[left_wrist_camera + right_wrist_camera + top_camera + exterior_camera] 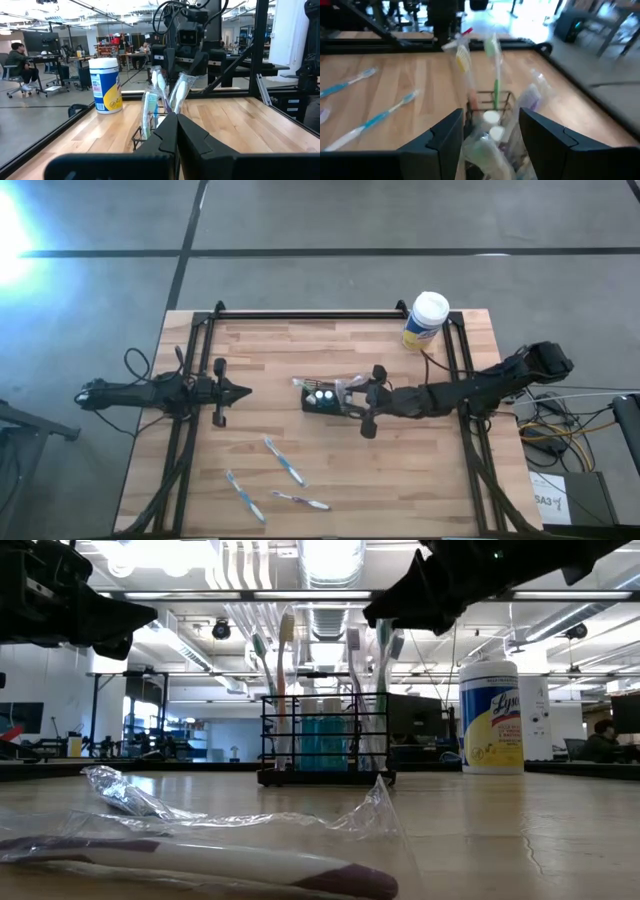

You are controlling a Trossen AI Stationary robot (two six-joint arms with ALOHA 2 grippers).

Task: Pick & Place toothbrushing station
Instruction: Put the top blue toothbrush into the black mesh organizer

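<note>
The black mesh holder (320, 400) stands on its base mid-table, with several wrapped toothbrushes and small bottles upright in it. It also shows in the low view (325, 745) and the right wrist view (490, 100). My right gripper (347, 395) is open and comes at it from the table's right. It is up at the level of the toothbrush tops, with its fingers (447, 137) on either side of the wrapped toothbrushes (492, 145). My left gripper (243, 390) is shut and empty, to the left of the holder, pointing at it (176, 122). My right gripper's open fingers stand on either side of the clear-wrapped toothbrushes that stick up from the holder. I cannot tell whether they touch the wrappers.
A white-lidded, yellow-labelled round canister (427, 318) stands at the far right of the table. Three toothbrushes lie loose near the front edge (283, 460) (245, 497) (300, 501); one in a clear wrapper (200, 870) lies close to the low camera. Black frame rails run along the table's sides.
</note>
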